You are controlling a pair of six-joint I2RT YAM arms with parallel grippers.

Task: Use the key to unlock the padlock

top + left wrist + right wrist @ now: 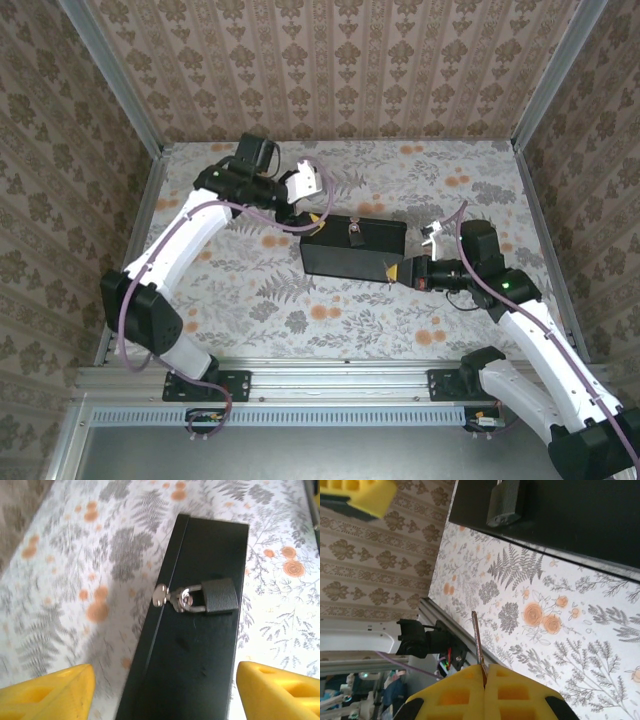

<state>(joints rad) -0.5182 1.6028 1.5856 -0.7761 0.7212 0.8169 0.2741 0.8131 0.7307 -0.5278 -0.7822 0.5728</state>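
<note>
Floral tabletop (pixel 65 570), matte squarish padlock (pixel 220 596), thin key (pixel 478 645)

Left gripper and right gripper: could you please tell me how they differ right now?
The left gripper is open and empty; the right gripper is shut on the key. The left gripper's fingers sit wide either side of the black box, with the padlock ahead; the right gripper holds its key apart from the padlock. Both have yellow fingers.

the worktop (pixel 250 290) is white, printed with grey ferns and orange flowers. the box (pixel 200 650) is plain black, the padlock (pixel 219 596) dark grey, the key (pixel 478 645) dull grey. left end effector (pixel 165 692) and right end effector (pixel 485 680) are yellow; walls (pixel 330 70) beige damask.
</note>
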